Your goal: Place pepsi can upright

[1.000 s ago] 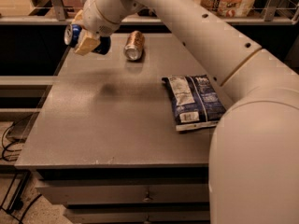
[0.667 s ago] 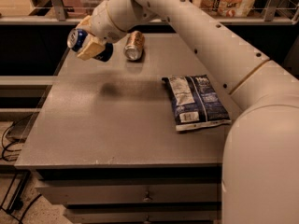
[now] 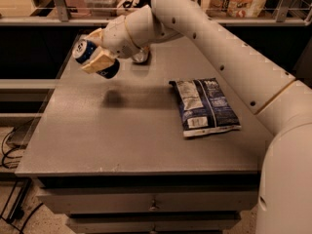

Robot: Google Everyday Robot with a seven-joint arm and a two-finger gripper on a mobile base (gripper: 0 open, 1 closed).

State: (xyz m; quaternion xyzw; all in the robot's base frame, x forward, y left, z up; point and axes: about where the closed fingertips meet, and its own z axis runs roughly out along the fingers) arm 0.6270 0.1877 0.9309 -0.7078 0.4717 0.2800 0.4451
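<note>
The blue pepsi can (image 3: pixel 108 70), its lettering unreadable, hangs tilted above the far-left part of the grey table (image 3: pixel 122 145), clamped in the gripper (image 3: pixel 93 52) between beige fingers (image 3: pixel 100 61), well apart from a dark-blue snack bag (image 3: pixel 204 106) with an illegible white label.

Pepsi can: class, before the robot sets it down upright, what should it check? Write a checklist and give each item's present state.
1. Grip: the gripper, above the table's far left part, is shut on the pepsi can. Ok.
2. Can upright: it is tilted, silver end up-left. Not ok.
3. Can on the table: it hangs in the air. Not ok.
4. Landing spot: the can's shadow falls on bare tabletop. Ok.
5. Chip bag: lies apart, to the right. Ok.
6. Other can: mostly hidden behind the arm. Cannot tell.
</note>
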